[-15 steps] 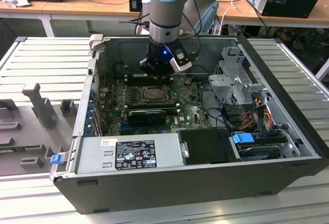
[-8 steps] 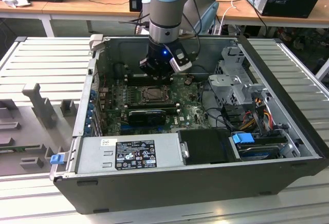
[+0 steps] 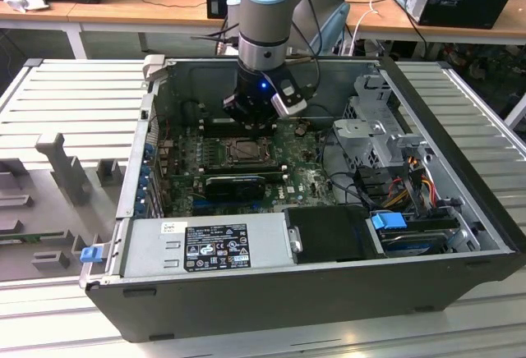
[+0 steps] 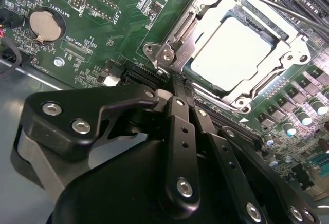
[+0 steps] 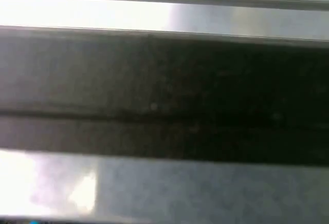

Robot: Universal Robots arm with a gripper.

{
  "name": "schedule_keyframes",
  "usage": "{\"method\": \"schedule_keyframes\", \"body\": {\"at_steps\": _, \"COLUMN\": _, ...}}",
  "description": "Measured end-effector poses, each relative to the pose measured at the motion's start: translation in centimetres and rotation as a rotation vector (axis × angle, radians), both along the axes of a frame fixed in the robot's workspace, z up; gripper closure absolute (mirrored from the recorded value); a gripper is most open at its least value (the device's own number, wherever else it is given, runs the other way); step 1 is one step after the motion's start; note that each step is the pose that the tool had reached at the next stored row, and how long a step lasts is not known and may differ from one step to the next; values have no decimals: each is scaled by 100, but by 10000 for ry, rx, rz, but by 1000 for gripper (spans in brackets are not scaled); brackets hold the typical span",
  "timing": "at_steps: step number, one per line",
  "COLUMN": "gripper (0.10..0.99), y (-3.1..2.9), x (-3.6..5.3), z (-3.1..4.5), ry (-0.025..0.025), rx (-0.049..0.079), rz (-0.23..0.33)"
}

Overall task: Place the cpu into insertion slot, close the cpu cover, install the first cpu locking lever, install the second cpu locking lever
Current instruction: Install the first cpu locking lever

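Gripper (image 4: 182,88) fingers pressed together, holding nothing, tips just beside socket edge. Cpu (image 4: 234,47) already seated in insertion slot (image 4: 205,3); cpu cover (image 4: 280,62) down over it, framing chip. Locking lever (image 4: 177,64) near tips, probably unlatched.

little print is reading clearly anywhere. in the exterior view a black label (image 3: 216,245) with small white marks is sitting on the silver power supply (image 3: 205,245) in the lower middle of the frame, its lettering too small to make out. in the second wrist view tiny white markings are showing on the green motherboard (image 4: 118,34) at the upper left, few of them legible, "BATTERY" by the coin cell among them.
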State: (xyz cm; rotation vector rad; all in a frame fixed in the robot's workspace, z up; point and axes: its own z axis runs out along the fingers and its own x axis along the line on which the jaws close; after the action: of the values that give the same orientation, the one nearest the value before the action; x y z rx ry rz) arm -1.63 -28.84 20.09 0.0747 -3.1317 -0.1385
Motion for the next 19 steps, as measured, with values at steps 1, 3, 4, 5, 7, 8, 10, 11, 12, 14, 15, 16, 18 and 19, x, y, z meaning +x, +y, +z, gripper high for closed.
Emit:
{"method": "schedule_keyframes", "body": {"at_steps": 1, "gripper": 980, "y": -1, "x": 0, "z": -6, "ry": 3, "rx": -5, "rz": 0}}
{"method": "schedule_keyframes", "body": {"at_steps": 3, "gripper": 980, "y": -1, "x": -1, "z": -6, "ry": 2, "rx": 55, "rz": -1}}
{"method": "schedule_keyframes", "body": {"at_steps": 4, "gripper": 980, "y": 0, "x": 0, "z": -4, "ry": -3, "rx": 69, "rz": -2}}
{"method": "schedule_keyframes", "body": {"at_steps": 5, "gripper": 980, "y": 2, "x": 1, "z": 2, "ry": -5, "rx": 76, "rz": -2}}
{"method": "schedule_keyframes", "body": {"at_steps": 7, "gripper": 980, "y": 1, "x": 1, "z": 35, "ry": -3, "rx": 74, "rz": 0}}
{"method": "schedule_keyframes", "body": {"at_steps": 8, "gripper": 980, "y": 0, "x": 0, "z": 65, "ry": -1, "rx": 70, "rz": 0}}
{"method": "schedule_keyframes", "body": {"at_steps": 10, "gripper": 980, "y": 0, "x": 0, "z": 171, "ry": -1, "rx": 69, "rz": 0}}
{"method": "schedule_keyframes", "body": {"at_steps": 11, "gripper": 980, "y": 0, "x": 0, "z": 185, "ry": 0, "rx": 67, "rz": 0}}
{"method": "schedule_keyframes", "body": {"at_steps": 12, "gripper": 980, "y": -1, "x": 1, "z": 187, "ry": -2, "rx": 67, "rz": 1}}
{"method": "schedule_keyframes", "body": {"at_steps": 14, "gripper": 980, "y": -23, "x": 0, "z": 188, "ry": 0, "rx": 64, "rz": 0}}
{"method": "schedule_keyframes", "body": {"at_steps": 15, "gripper": 980, "y": -29, "x": 0, "z": 188, "ry": 0, "rx": 63, "rz": 0}}
{"method": "schedule_keyframes", "body": {"at_steps": 16, "gripper": 980, "y": -33, "x": 0, "z": 188, "ry": -1, "rx": 62, "rz": 0}}
{"method": "schedule_keyframes", "body": {"at_steps": 18, "gripper": 980, "y": -43, "x": 0, "z": 188, "ry": -1, "rx": 63, "rz": 0}}
{"method": "schedule_keyframes", "body": {"at_steps": 19, "gripper": 980, "y": -47, "x": 0, "z": 188, "ry": -1, "rx": 64, "rz": -1}}
